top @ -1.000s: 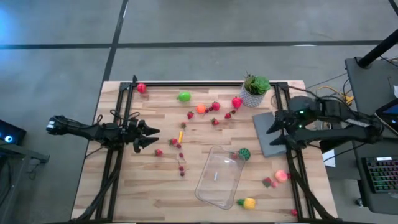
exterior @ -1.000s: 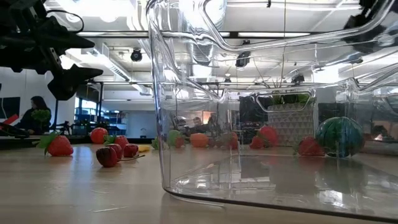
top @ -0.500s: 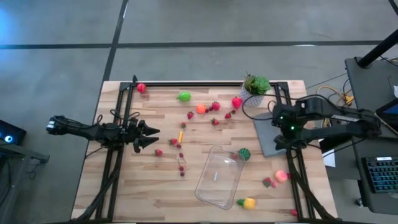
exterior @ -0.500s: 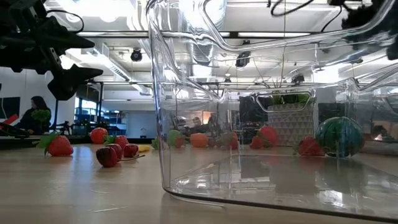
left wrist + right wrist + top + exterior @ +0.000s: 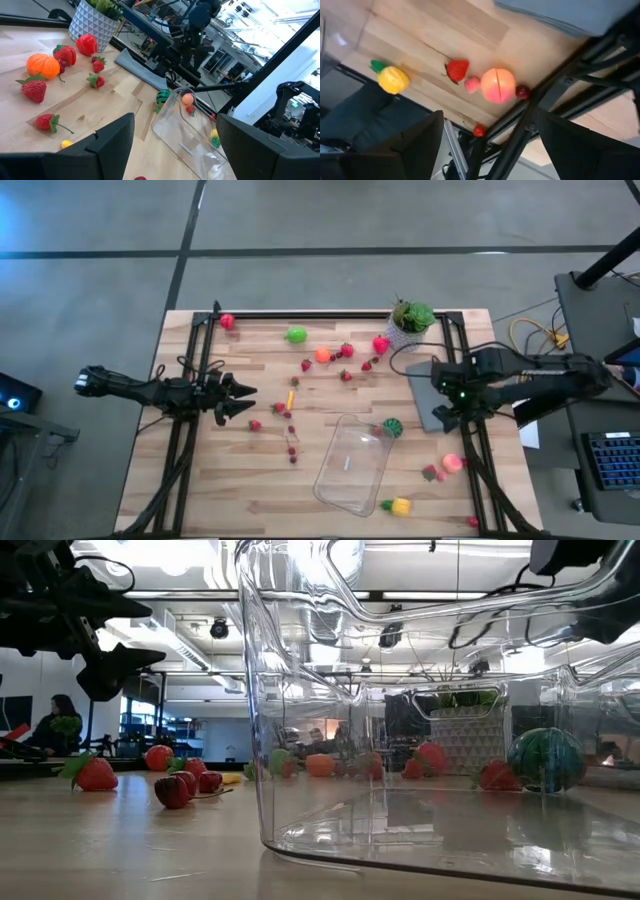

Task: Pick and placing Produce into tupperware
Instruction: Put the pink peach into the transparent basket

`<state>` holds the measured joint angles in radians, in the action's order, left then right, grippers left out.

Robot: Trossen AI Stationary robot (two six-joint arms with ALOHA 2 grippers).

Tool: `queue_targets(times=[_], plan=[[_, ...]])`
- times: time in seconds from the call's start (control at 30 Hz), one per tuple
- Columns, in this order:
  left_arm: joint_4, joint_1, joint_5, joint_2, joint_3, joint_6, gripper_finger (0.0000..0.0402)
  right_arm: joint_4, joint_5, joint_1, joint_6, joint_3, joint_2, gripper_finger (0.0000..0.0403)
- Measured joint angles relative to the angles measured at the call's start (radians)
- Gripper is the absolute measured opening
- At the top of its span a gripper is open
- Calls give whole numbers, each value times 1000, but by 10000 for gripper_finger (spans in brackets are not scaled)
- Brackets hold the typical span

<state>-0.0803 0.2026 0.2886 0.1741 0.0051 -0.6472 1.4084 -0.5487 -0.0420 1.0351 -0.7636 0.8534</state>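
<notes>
Right gripper (image 5: pixel 437 402) wide, empty, above the grey slab (image 5: pixel 428 385) beside the tupperware (image 5: pixel 352 463). Left gripper (image 5: pixel 240 400) wide, empty, near scattered produce (image 5: pixel 291 415) on the counter (image 5: pixel 220 480).

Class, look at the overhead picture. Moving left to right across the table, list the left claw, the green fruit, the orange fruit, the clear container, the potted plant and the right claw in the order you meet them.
Left claw → green fruit → orange fruit → clear container → potted plant → right claw.
</notes>
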Motion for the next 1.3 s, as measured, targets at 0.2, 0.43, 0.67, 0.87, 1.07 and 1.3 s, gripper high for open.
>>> queue_targets(times=[0.2,0.43,0.67,0.87,1.07,1.3], plan=[[-2,0,0,1,0,0,267,-152,-22,125,211,18,32,310],[0,0,0,0,0,0,267,-245,-116,294,252,45,120,311],[0,0,0,2,0,0,267,-272,-65,459,482,113,235,311],[1,0,0,1,0,0,267,-288,155,528,714,79,323,306],[1,0,0,2,0,0,267,-287,220,603,966,71,369,312],[1,0,0,0,0,0,267,-294,209,703,1095,65,404,310]])
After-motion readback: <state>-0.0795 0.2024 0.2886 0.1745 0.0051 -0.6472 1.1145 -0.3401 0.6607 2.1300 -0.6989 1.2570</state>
